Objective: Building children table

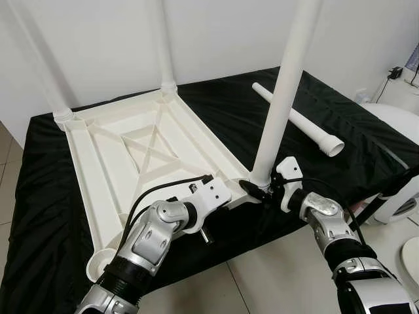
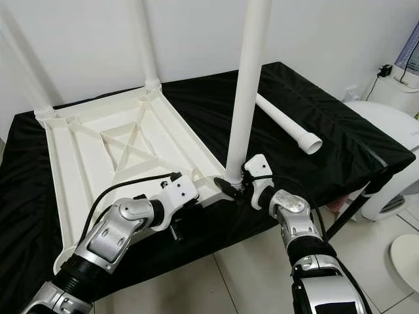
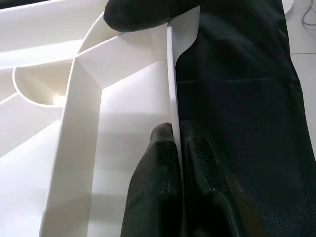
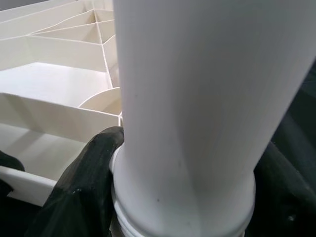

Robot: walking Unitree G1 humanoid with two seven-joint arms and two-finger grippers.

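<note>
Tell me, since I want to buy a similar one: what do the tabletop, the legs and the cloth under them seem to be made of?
The tabletop looks like moulded plastic, off-white and matte: thin ribs and cross-bracing cast in one piece. The leg at the right tool appears to be smooth white plastic tube with a slight sheen, like the loose leg. The black cloth looks like woven fabric, judging by its wrinkles.

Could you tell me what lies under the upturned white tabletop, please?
The tabletop rests upside down on a black cloth. The cloth covers whatever supports it, so that surface cannot be seen.
</note>
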